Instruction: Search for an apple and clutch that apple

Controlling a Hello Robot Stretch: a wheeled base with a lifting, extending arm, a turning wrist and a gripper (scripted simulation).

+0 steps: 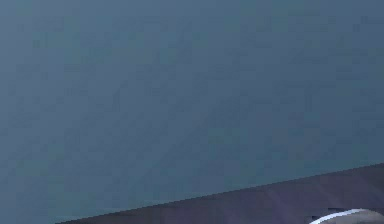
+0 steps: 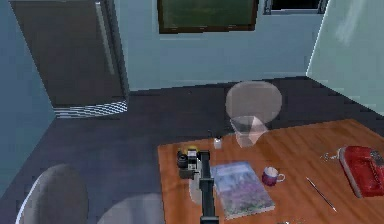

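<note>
In the forward view a wall (image 1: pixel 180 90) stands close ahead; a strip of floor (image 1: pixel 250 205) runs along the bottom right.

In the arm side view a fridge (image 2: pixel 75 50) stands at the far left, against the back wall; a board (image 2: pixel 205 14) hangs on that wall, right of the fridge. A table (image 2: pixel 300 150) takes the lower right; a chair (image 2: pixel 252 105) stands behind its far edge, and a second chair (image 2: pixel 50 195) lies left of the table, at the bottom left. On the table: a book (image 2: pixel 243 188) near the left end, a mug (image 2: pixel 271 177) just right of it, a box (image 2: pixel 362 170) at the right edge. The gripper (image 2: pixel 188 160) is at the table's left end, left of the book.
</note>
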